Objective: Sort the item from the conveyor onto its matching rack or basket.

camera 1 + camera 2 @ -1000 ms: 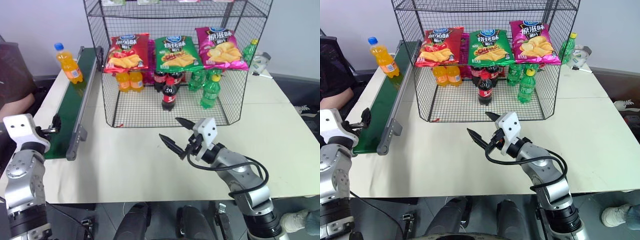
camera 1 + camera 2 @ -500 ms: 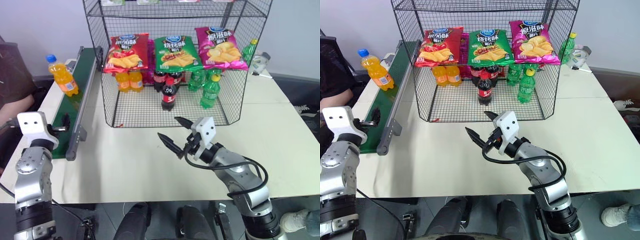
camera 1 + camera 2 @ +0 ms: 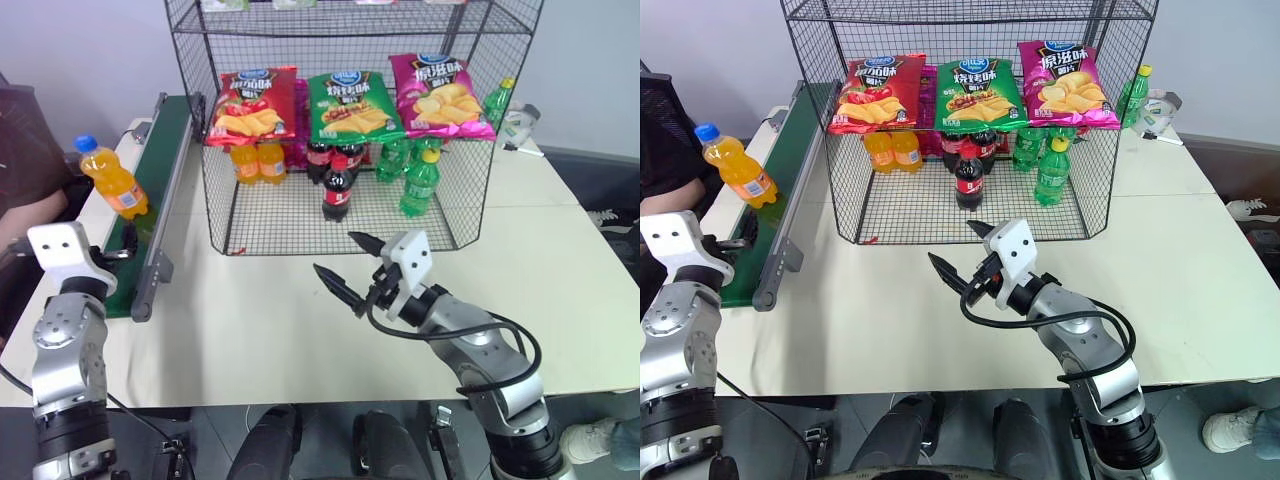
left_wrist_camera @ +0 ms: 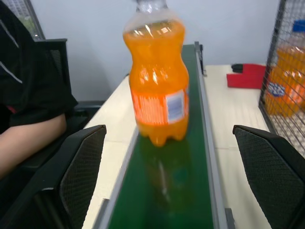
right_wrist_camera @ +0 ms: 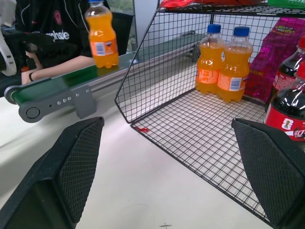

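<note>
Black wire rack [image 3: 455,215] holds orange sodas [image 3: 258,162], colas [image 3: 336,186], green bottles [image 3: 419,184].

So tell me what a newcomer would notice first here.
The black wire rack at the table's far side, with bright chip bags hung above rows of bottles. Then the orange soda bottle standing on the green conveyor to the rack's left, with the left tool open in front of it.

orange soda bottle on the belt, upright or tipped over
Upright: the orange soda bottle stands on its base on the conveyor, blue cap up.
</note>
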`<state>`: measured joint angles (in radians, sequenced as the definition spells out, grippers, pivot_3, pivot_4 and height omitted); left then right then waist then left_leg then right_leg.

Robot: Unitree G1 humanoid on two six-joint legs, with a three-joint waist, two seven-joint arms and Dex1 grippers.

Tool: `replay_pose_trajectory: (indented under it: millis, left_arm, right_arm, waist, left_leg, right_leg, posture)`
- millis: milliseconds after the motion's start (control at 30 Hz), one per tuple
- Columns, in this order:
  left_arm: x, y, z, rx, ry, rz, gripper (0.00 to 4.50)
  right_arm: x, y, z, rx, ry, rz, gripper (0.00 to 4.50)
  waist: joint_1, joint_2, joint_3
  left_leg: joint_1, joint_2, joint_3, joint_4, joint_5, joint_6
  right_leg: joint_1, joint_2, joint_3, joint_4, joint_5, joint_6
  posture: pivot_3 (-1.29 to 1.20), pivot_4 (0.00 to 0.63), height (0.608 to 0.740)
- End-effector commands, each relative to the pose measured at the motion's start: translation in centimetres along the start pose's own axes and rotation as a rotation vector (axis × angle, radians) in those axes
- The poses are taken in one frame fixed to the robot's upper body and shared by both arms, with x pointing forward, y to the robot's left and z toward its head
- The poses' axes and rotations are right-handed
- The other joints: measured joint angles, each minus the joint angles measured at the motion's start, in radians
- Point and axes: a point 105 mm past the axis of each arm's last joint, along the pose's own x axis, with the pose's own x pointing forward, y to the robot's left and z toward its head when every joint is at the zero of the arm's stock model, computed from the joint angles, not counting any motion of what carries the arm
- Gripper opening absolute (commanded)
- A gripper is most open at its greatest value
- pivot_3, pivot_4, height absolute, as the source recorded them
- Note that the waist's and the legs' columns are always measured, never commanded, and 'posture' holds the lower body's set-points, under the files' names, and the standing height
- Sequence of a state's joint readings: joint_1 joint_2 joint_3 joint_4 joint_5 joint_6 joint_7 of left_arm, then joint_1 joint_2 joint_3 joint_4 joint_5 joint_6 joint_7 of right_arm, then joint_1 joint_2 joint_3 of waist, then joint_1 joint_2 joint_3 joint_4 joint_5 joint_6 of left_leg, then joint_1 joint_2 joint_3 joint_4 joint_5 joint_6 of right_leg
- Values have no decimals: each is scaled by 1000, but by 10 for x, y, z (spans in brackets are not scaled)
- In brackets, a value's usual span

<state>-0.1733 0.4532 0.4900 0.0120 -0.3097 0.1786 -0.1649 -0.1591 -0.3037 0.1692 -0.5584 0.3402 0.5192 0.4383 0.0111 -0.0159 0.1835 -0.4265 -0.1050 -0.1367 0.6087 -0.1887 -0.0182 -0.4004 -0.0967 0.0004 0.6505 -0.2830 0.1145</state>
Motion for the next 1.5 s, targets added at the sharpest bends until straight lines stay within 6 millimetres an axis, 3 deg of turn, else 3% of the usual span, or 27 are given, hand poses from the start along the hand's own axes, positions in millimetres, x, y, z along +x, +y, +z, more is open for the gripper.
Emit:
replay_pose_trajectory:
  millis: [33,700,833,867,1067,1133,1267,1500]
  left_arm:
    - [2,9,16,-27,-56,29,4468]
    - [0,19,25,-28,-91,71,4468]
    - [-2,17,27,-30,-100,61,2682]
    - [-2,16,28,-29,-101,51,2477]
    - [-5,9,50,-51,-176,-7,2480]
    - [-4,3,64,-65,-214,-47,2480]
    - [-1,-48,97,-79,-263,-290,2480]
    - [0,-121,87,-63,-194,-527,2480]
  right_arm:
    - [0,3,20,-27,-70,14,4500]
    - [2,5,21,-27,-69,23,4500]
    - [2,5,22,-26,-70,24,4500]
    - [2,5,22,-26,-70,25,4500]
    - [3,4,23,-25,-71,26,4500]
    - [4,5,24,-26,-71,28,4500]
    - [5,5,24,-25,-69,31,4500]
    - [3,4,24,-24,-71,20,4500]
  waist:
    - [0,0,0]
    - [0,0,0]
    - [1,0,0]
    - [1,0,0]
    - [1,0,0]
    - [0,-1,0]
    - [3,-1,0]
    - [-6,0,0]
  left_leg:
    - [0,0,0,0,0,0]
    - [0,0,0,0,0,0]
    - [0,0,0,0,0,0]
    - [0,0,0,0,0,0]
    - [0,0,0,1,0,0]
    - [0,0,0,1,0,0]
    - [-1,0,0,1,0,0]
    - [0,0,0,1,0,0]
  right_leg:
    - [0,0,0,0,0,0]
    - [0,0,0,0,0,0]
    - [0,0,0,0,0,0]
    - [0,0,0,0,0,0]
    - [0,0,0,0,0,0]
    - [0,0,0,0,0,0]
    - [0,0,0,0,0,0]
    - [1,0,0,0,0,0]
  posture:
    - [0,150,740]
    - [0,150,740]
    - [0,150,740]
    - [0,150,740]
    - [0,150,740]
    - [0,150,740]
    - [0,150,740]
    - [0,150,740]
